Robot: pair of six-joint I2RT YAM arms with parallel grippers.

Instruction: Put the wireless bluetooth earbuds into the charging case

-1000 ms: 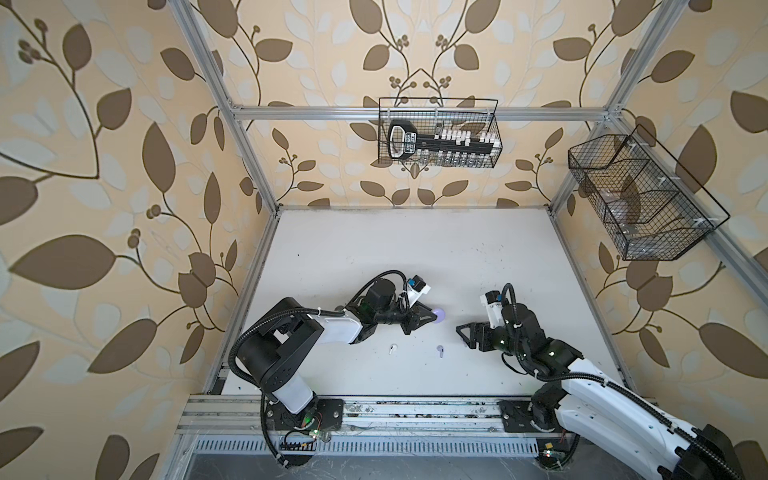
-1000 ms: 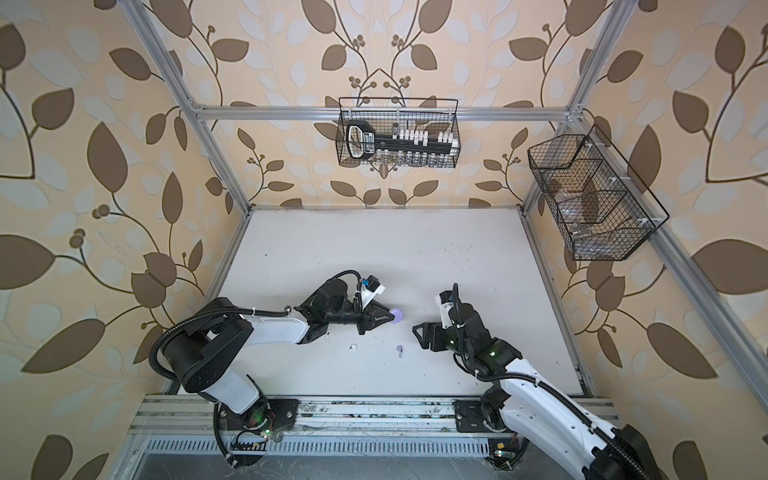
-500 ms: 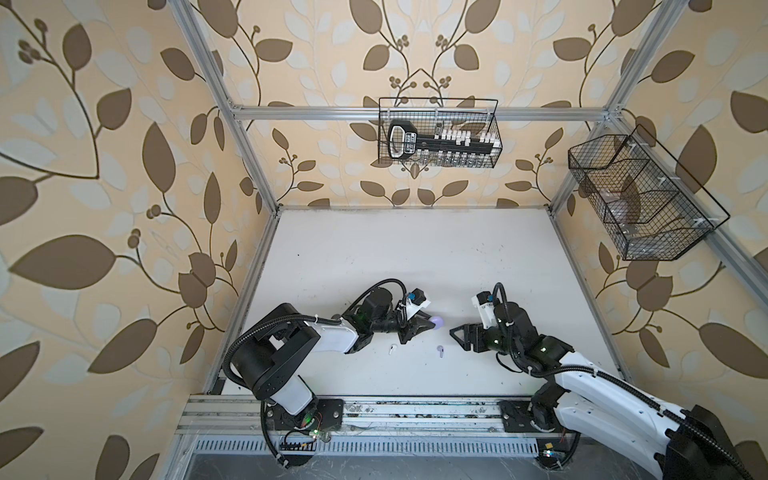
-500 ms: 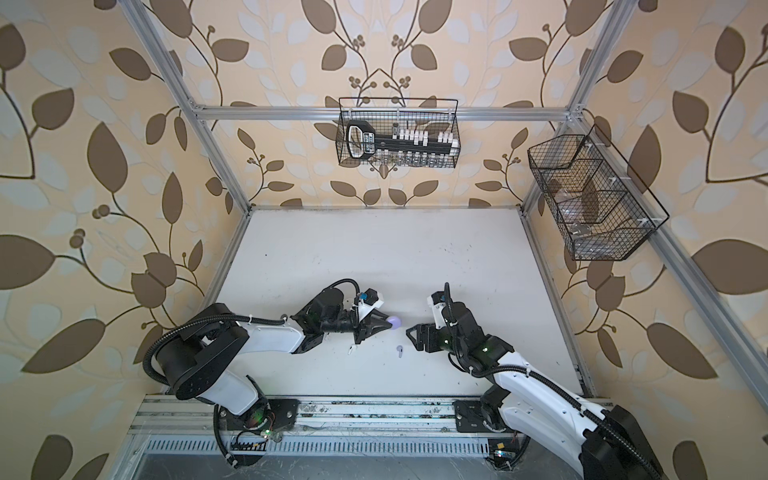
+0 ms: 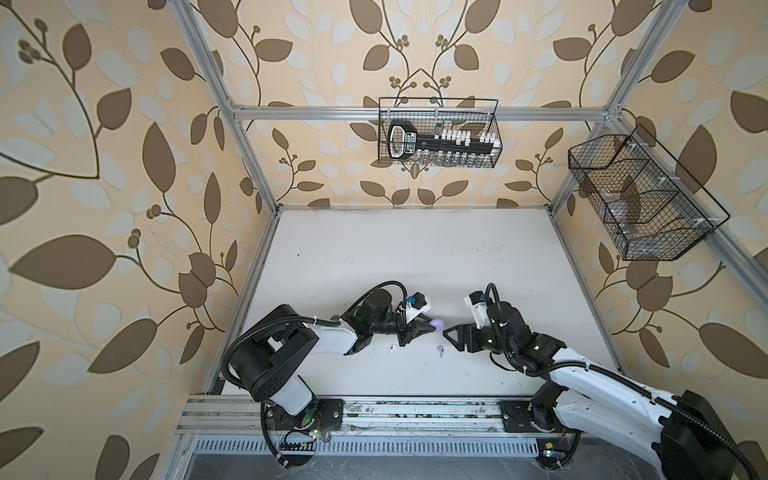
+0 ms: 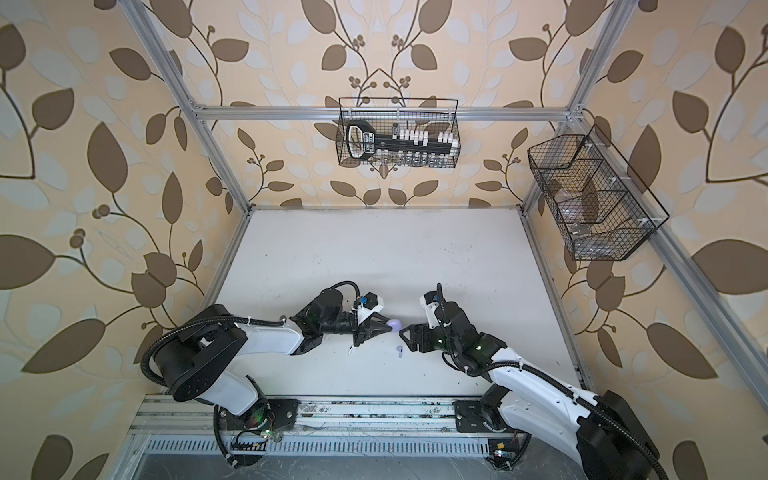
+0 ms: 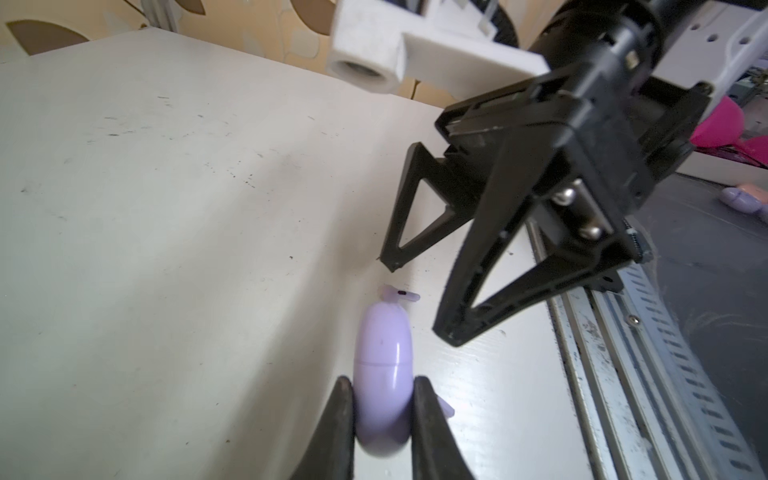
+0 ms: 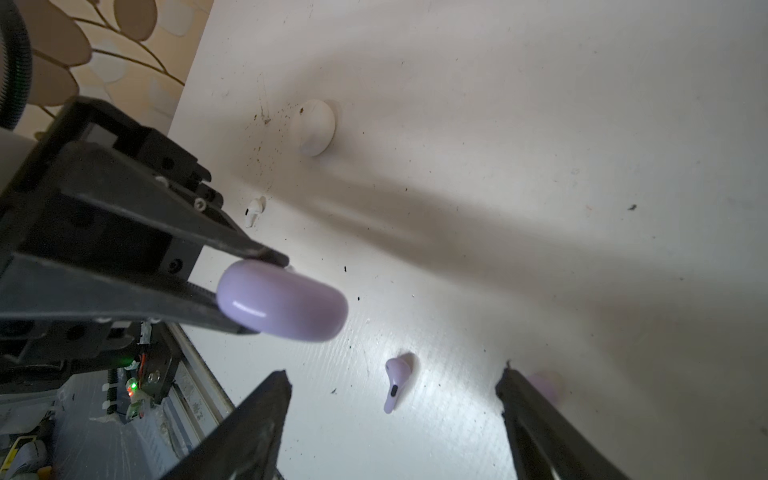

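Observation:
A lavender charging case [image 5: 438, 323] [image 6: 394, 323] [image 8: 282, 300], its lid closed, is held above the table between the fingers of my left gripper [image 5: 432, 327] [image 6: 390, 327] [image 7: 382, 380]. My right gripper [image 5: 451, 337] [image 6: 406, 336] [image 8: 394, 372] [image 7: 422, 302] stands open facing the case, close to it, holding nothing. One lavender earbud [image 5: 440, 351] [image 6: 400, 351] [image 8: 397, 384] [image 7: 399, 296] lies on the table below both grippers. A white earbud [image 5: 391, 350] [image 6: 350, 351] [image 8: 253, 211] lies under my left gripper. A lavender blur [image 8: 544, 384] shows behind a right finger.
A round white case [image 8: 316, 126] lies on the white table [image 5: 415, 257] beyond the white earbud. Black wire baskets hang on the back wall [image 5: 438, 137] and the right wall [image 5: 640, 199]. The metal rail [image 5: 415, 409] runs along the table's front edge.
My right gripper has moved left toward the case held by my left gripper. My left gripper has shifted slightly toward the table's front, still shut on the case.

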